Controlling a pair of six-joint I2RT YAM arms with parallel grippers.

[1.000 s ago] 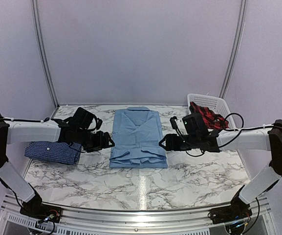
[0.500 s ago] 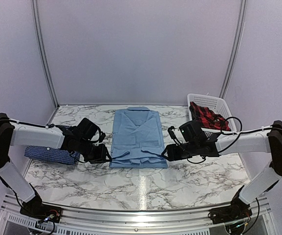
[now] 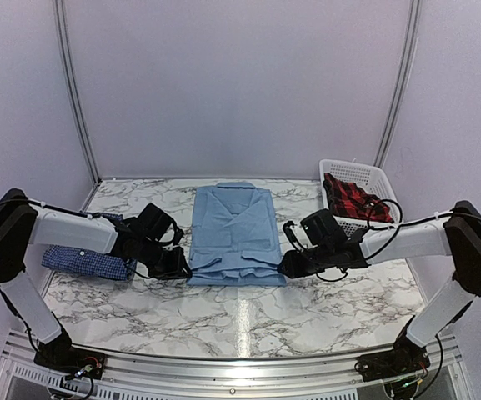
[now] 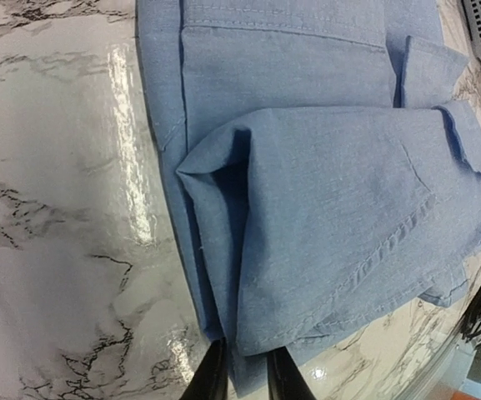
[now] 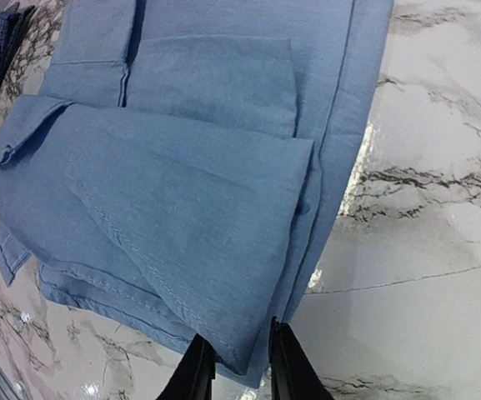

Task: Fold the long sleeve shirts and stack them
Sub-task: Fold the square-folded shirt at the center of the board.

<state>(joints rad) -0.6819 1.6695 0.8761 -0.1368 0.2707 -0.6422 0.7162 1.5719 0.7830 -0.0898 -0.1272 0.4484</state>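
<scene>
A plain light blue collared cloth shirt [image 3: 233,225] is laid folded at the middle of the white marble-patterned table [image 3: 240,312]. Its near left corner is between the still-parted, closing fingers of the left gripper [image 3: 177,268], and its near right corner is likewise between those of the right gripper [image 3: 288,267]. A folded dark blue shirt with a fine white check [image 3: 86,260] is seen at the table's left edge, apart from it.
</scene>
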